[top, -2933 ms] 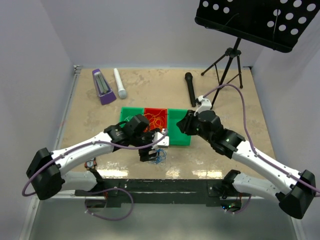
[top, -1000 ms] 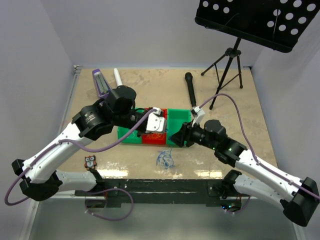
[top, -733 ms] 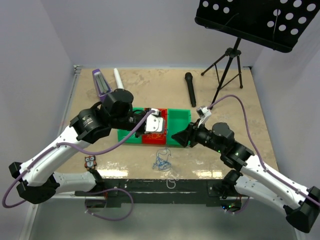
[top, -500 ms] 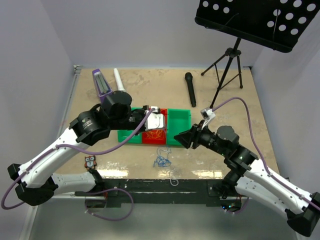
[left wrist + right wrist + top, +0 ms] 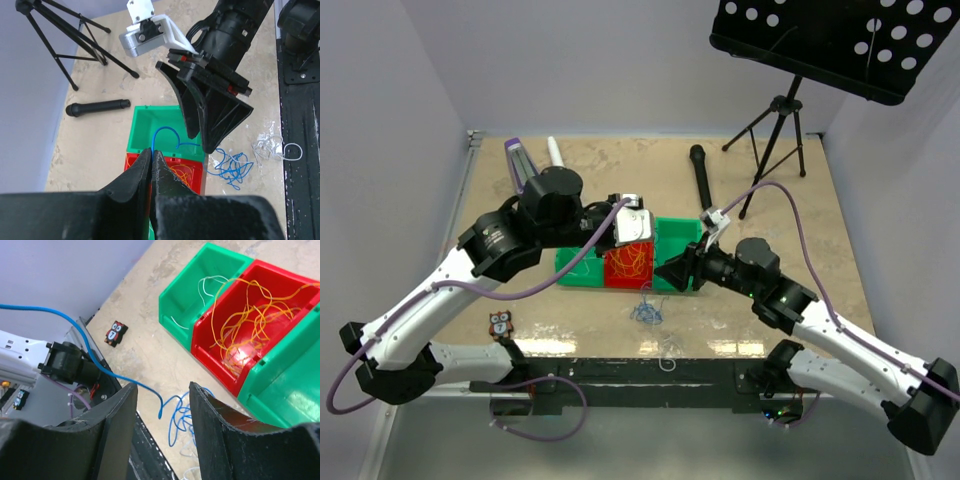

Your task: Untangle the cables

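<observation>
My left gripper (image 5: pixel 151 151) is shut on a thin blue cable (image 5: pixel 168 131) that arcs from its tips above the right green bin (image 5: pixel 150 120). In the top view this gripper (image 5: pixel 650 232) hangs over the bins. The rest of the cables, a small blue tangle (image 5: pixel 648 314), lie on the table in front of the red bin (image 5: pixel 628 264), with a white loop (image 5: pixel 666 356) nearer the front edge. My right gripper (image 5: pixel 162 390) is open high above the front of the right green bin. The held blue strand's free end (image 5: pixel 160 412) dangles between its fingers, untouched.
Orange cables (image 5: pixel 250 322) fill the red bin, and a white strand (image 5: pixel 202 287) lies in the left green bin (image 5: pixel 175 305). An owl card (image 5: pixel 500 323) sits front left. A black microphone (image 5: pixel 701 178), a tripod stand (image 5: pixel 778 125), a purple metronome (image 5: pixel 523 172) and a white tube (image 5: pixel 556 152) are at the back.
The left gripper has lifted from the tangle at the front to above the bins, drawing a blue strand up. The right gripper has shifted left, closer to the bins.
</observation>
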You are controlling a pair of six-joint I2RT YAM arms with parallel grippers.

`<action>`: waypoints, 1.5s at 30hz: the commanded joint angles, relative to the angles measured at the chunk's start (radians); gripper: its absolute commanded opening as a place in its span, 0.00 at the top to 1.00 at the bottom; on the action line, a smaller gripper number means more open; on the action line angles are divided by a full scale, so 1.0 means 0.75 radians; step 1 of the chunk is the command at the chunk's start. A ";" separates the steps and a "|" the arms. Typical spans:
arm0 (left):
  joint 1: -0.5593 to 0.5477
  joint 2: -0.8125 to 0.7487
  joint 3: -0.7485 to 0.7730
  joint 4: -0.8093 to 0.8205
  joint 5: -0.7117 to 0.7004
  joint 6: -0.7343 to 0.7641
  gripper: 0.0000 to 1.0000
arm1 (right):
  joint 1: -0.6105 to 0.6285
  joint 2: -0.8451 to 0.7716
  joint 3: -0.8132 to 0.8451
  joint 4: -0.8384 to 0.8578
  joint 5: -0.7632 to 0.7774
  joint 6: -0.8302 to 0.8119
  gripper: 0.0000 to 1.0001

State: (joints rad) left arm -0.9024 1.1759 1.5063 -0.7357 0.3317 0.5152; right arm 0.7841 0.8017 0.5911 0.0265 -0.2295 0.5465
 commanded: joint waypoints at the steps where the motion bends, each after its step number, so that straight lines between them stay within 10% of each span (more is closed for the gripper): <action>1: 0.005 0.021 0.098 0.030 0.036 -0.032 1.00 | 0.000 0.076 0.102 0.144 -0.070 -0.072 0.49; 20: 0.005 0.181 0.750 -0.058 0.171 0.053 1.00 | 0.335 0.512 -0.178 0.592 0.091 0.190 0.68; 33: 0.005 0.093 0.730 0.798 -0.205 0.166 1.00 | 0.349 0.559 -0.271 0.588 0.159 0.216 0.59; 45: 0.005 0.056 0.606 1.027 -0.182 0.172 1.00 | 0.349 0.416 -0.275 0.529 0.228 0.216 0.49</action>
State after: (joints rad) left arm -0.9028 1.2327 2.0129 -0.1017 0.2264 0.6231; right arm 1.0409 1.1885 0.3904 0.4137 -0.1093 0.7006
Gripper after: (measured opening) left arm 0.049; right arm 0.502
